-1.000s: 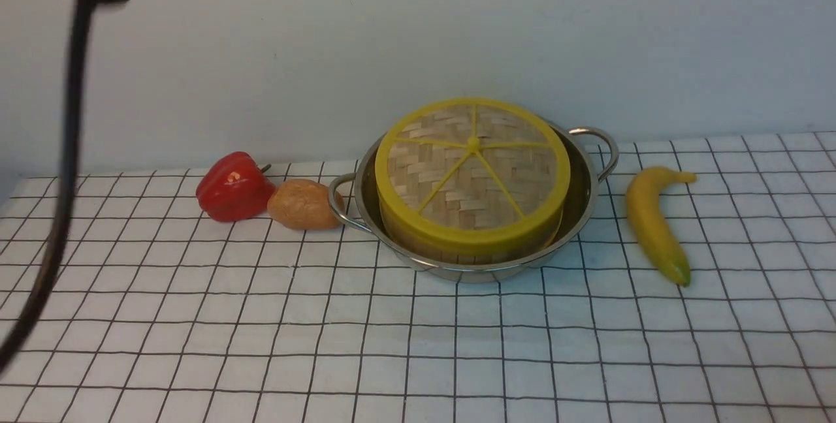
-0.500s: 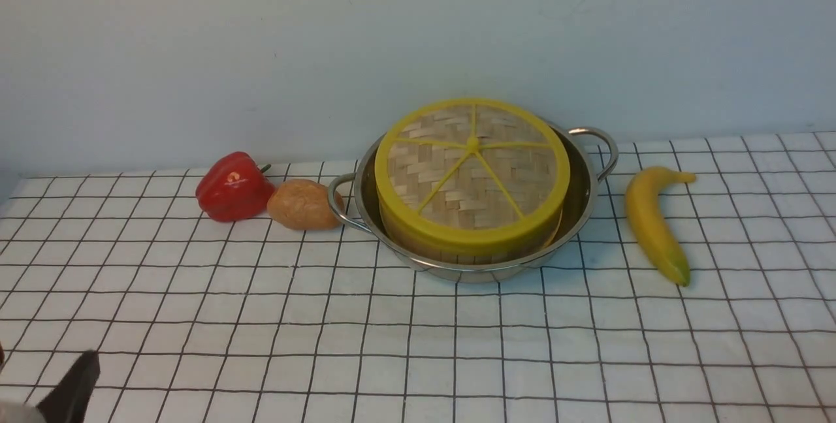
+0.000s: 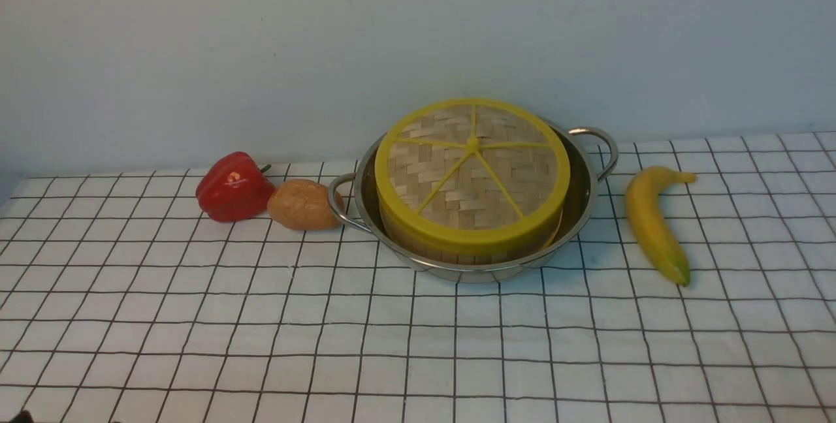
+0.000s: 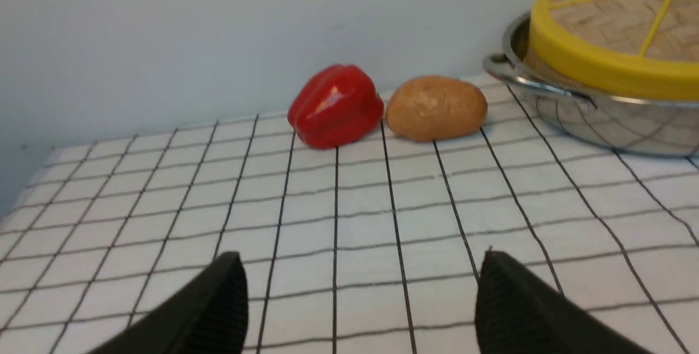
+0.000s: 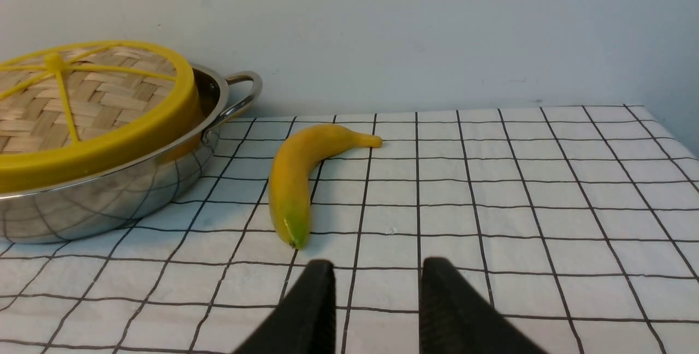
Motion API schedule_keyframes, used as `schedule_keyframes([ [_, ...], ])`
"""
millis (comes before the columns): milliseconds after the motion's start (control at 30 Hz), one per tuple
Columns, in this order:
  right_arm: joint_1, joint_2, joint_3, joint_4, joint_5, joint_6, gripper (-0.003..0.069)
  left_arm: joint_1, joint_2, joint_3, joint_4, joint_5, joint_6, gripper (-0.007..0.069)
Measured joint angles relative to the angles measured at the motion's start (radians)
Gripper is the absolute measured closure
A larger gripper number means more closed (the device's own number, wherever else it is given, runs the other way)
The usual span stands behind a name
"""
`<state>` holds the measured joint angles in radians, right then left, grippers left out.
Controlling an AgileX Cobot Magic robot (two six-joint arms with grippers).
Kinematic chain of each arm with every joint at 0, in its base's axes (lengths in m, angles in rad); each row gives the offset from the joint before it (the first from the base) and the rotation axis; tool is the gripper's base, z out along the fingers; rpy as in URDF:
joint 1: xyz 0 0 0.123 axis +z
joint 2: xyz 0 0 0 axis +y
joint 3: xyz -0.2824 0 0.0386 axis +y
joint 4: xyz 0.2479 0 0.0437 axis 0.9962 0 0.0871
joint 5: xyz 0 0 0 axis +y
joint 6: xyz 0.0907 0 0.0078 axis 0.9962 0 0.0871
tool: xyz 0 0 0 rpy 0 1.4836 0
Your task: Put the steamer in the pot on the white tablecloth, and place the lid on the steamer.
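From the front, one pot [image 3: 581, 204] stands on the white tablecloth [image 3: 418, 344], holding one steamer [image 3: 457, 248] capped by one lid [image 3: 471, 172]; one potato [image 3: 302, 204] touches its left handle, one red pepper [image 3: 233, 187] beyond, one banana [image 3: 653, 224] right. Left wrist: left gripper [image 4: 360, 294] gapes wide, empty. Right wrist: right gripper [image 5: 377, 299] is parted, empty, near the banana.

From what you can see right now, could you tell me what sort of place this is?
Probably a staged tabletop test setup: a gridded white tablecloth against a bare wall, with a steel pot and toy-like banana and pepper.
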<state>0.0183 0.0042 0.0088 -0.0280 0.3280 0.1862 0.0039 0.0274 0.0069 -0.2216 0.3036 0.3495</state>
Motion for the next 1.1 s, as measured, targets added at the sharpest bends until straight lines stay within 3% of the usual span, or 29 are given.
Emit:
schedule_keyframes([
  [133,0.0,0.0,0.0,0.0,0.0,0.0,0.0416,0.0,-0.024,0.001,0.024,0.022,-0.031,0.0109],
  [400,0.0,0.0,0.0,0.0,0.0,0.0,0.0416,-0.001,-0.026,0.001,0.201,0.032,-0.3,0.0109],
  [1100,0.0,0.0,0.0,0.0,0.0,0.0,0.0416,-0.001,-0.026,0.001,0.222,0.037,-0.339,0.0109],
])
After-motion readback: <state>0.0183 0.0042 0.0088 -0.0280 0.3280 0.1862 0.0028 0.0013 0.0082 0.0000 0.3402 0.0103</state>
